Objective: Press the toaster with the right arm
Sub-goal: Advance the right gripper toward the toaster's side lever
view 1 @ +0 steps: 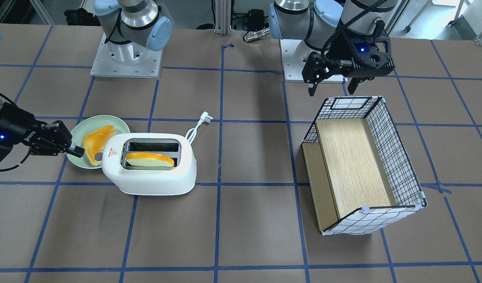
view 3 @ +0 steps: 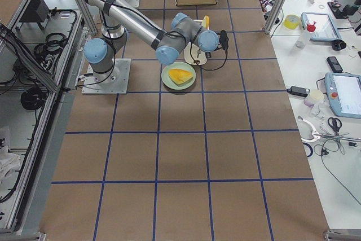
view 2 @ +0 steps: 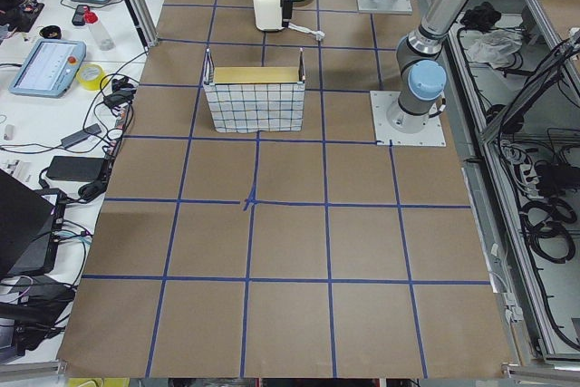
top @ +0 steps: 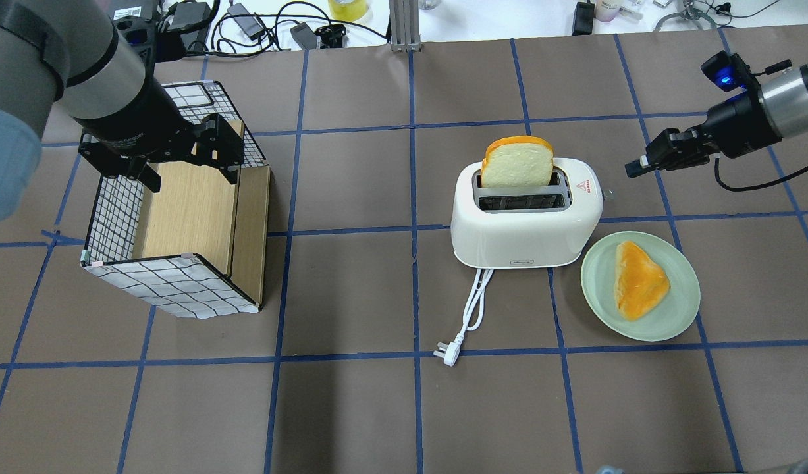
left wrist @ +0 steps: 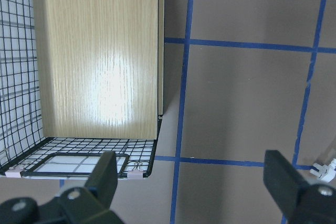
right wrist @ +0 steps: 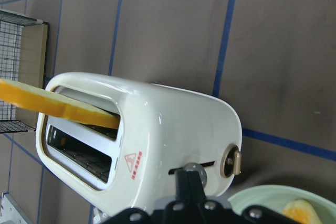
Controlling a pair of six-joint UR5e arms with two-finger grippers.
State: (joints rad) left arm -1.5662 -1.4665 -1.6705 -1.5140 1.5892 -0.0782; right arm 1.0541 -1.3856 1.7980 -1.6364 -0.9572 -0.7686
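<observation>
Toaster (top: 525,224) sits mid-table on the robot's right half, bread slice (top: 517,164) standing tall in one slot, cord (top: 475,303) trailing loose toward the robot. Right gripper (top: 635,168) hangs near its end face, jaws pinched together with nothing in them, not touching yet. Wrist cam shows the target: small grey lever (right wrist: 193,168) at its slot, w/ a brass-coloured dial (right wrist: 232,161) just beside it.

That's the first worry. Come in slightly off and the tip probably lands on the dial, or on bare plastic, and nothing goes down. Second: the shell looks light and smooth. Any sideways push instead of a straight downward one could skid or tip the whole unit, maybe tugging the cord. Third: the green plate (top: 680,309) w/ its own slice lies just beside that end, so a low approach could clip its rim.

Left gripper (view 1: 332,89) is well apart, jaws spread wide above the wire basket (view 1: 398,157) — no trouble from there, I'd say.
</observation>
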